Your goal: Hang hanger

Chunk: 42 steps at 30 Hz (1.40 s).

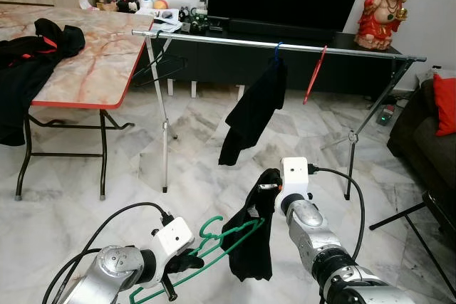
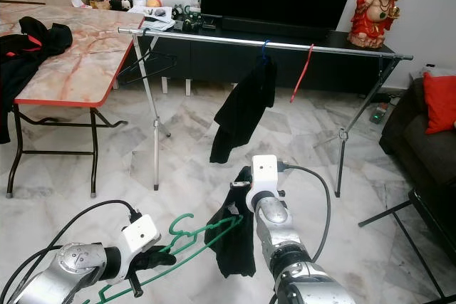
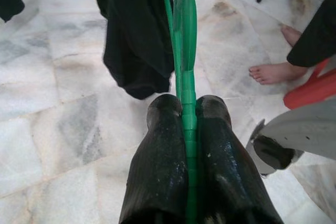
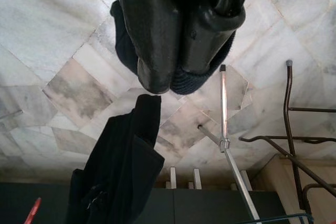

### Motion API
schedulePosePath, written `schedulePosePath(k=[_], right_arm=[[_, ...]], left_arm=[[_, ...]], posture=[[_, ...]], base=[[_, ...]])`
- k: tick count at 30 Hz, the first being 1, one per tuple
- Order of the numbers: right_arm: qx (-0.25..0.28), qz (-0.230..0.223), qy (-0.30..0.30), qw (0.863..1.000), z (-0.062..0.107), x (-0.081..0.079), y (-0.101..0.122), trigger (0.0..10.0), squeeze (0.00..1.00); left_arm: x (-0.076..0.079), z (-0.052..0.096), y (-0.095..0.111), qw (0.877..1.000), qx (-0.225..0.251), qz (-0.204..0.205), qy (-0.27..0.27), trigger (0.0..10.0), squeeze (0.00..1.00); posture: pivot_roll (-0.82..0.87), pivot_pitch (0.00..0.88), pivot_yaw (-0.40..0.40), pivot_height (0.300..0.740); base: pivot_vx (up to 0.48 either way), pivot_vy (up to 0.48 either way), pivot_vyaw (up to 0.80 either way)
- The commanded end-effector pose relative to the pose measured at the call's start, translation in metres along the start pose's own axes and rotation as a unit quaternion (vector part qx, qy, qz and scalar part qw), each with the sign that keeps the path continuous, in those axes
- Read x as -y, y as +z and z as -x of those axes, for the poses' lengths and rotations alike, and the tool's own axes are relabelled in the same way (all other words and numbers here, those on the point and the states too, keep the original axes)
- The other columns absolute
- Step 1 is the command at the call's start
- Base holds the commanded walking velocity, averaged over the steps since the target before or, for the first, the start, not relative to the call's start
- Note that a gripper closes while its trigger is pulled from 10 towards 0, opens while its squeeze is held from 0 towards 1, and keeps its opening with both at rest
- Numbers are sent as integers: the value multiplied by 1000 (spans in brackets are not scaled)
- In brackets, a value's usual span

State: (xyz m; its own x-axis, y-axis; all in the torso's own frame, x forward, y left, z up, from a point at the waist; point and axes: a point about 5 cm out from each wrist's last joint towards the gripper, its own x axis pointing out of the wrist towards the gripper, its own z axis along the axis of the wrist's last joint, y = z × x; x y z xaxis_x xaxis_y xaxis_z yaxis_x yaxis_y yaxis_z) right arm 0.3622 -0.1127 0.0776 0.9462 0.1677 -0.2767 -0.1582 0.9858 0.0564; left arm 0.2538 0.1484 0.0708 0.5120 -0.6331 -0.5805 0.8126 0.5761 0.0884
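Left gripper [image 1: 187, 263] clamps the green hanger [image 1: 214, 247]; right gripper [image 1: 262, 189] (raised) seemingly pinches the black garment [image 1: 249, 236].

Plastic, cloth, polished stone

Smooth green plastic hanger [image 3: 187, 66] pinched in the left gripper [image 3: 189, 109]; matt black cloth garment [image 1: 251, 236] beyond it; glossy marble floor [image 1: 199, 183] beneath.

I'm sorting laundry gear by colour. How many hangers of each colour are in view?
Green hanger, held by the left end effector: 1
Red hanger, on the rail: 1
Blue hanger, on the rail: 1
Black hanger, on the rail: 1
Total: 4
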Motion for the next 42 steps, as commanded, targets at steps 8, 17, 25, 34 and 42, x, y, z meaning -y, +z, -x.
schedulePosePath(k=[8,17,25,34,42], right_arm=[[28,6,4,1000,-3,-1,17,10000,0],[31,5,13,999,-4,-7,18,10000,0],[39,-4,27,999,-5,-17,22,10000,0],[62,-14,31,997,-6,-28,32,10000,0],[51,-20,5,999,-6,-20,28,10000,0]], left_arm=[[-8,-9,17,998,37,-22,48,10000,0],[-1,-16,26,997,65,-24,44,10000,0],[0,-26,39,994,84,-30,62,10000,0],[10,-36,37,996,67,-33,46,10000,0],[-1,-33,33,995,54,-32,78,10000,0]], posture=[[162,0,-147,740],[161,0,-144,740],[158,0,-142,740],[152,0,-138,740],[155,0,-140,740]], base=[[0,0,0],[0,0,0],[0,0,0],[0,0,0],[0,0,0]])
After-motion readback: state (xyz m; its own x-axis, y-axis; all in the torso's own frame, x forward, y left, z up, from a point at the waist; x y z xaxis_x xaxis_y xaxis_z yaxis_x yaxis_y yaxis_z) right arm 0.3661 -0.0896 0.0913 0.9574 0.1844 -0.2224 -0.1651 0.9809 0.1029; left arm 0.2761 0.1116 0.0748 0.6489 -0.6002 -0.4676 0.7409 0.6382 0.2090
